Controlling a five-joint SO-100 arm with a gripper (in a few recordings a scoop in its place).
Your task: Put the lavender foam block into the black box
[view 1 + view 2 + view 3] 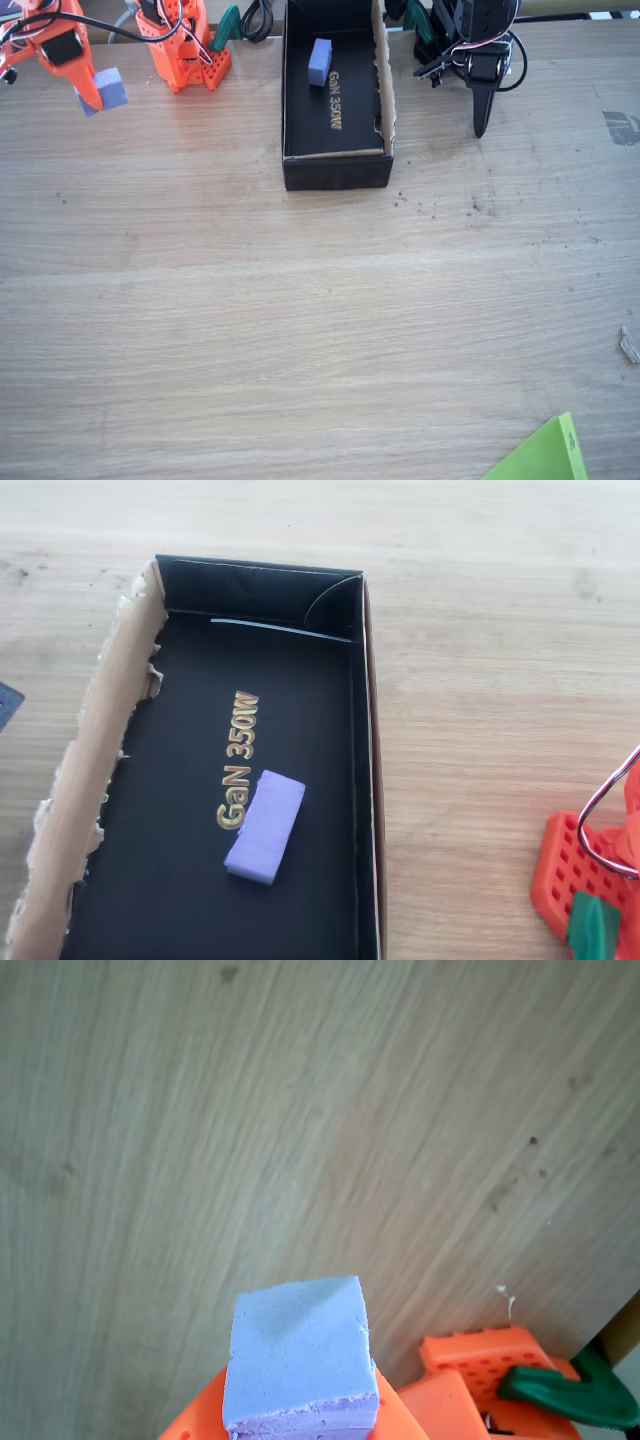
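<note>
Well to the left of the black box in the fixed view, an orange arm's gripper is carrying the lavender foam block, its orange fingers clenched on the small chunky cuboid and holding it clear of the wooden table. From the wrist view, the block is sitting at the tip of the orange fingers, with bare wood grain below it and the orange arm base and a green clamp lying off to the right. Inside the box, as seen from overhead, a longer, narrower foam block of much the same colour is already lying just beside the gold "GaN 350W" lettering, nearer the box's left-hand wall. Opposite that wall, the box's ragged brown cardboard edge is standing up along the right side.

Judging from these views, the cube is not yet over the box and a sideways carry is still needed. The hold looks like a fingertip pinch on soft foam, so the cube could twist or slip free on the way. A release made short of the near wall would be leaving it on the table; a low approach could be catching the rim and shoving the light box. Dropped onto the longer block, the cube might bounce.
</note>
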